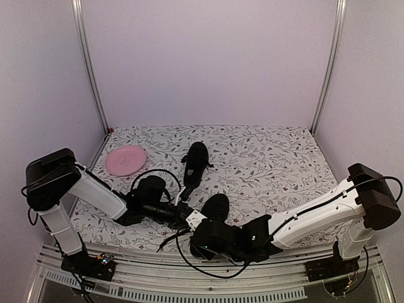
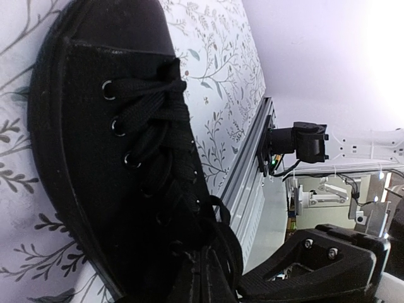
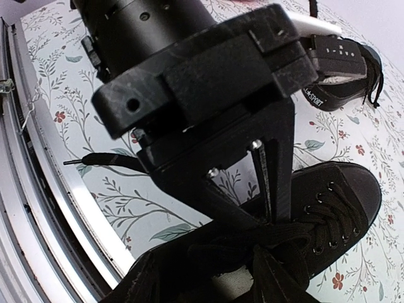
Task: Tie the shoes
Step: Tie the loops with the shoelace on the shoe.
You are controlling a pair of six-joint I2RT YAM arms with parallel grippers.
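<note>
Found the near shoe (image 1: 218,205) lying close to the near edge of the table (image 1: 284,164), hemmed in by both arms. Noted the second shoe (image 1: 197,161) farther back, apart from the pink plate (image 1: 125,160).

Found the left pincer (image 3: 271,219) pressed together over the lacing of the near shoe, to all appearance pinching the laces (image 2: 154,104) near the tongue. Found the right pincer (image 1: 207,228) half open: black fingers visible against black shoe in its own wrist view. Unable to tell whether it is closing.

Risks judged from this position:

1. Slippage. Thin, flat laces held by narrow tips; likely to slide free under any firm pull.
2. Dragging. Nothing seen anchoring the shoe; apt to follow a pull toward the rail at the table's near edge instead of letting the knot tighten.
3. Collision. Both pincers crowded over the same patch of lacing, all but touching; little room to cross or loop without knocking together.
4. Stray end. Noted a loose lace end (image 3: 101,158) lying on the table toward the edge rail; liable to snag there or drop out of reach.
5. Misgrasp. Black on black throughout; easy to seize the tongue or two strands instead of one.
</note>
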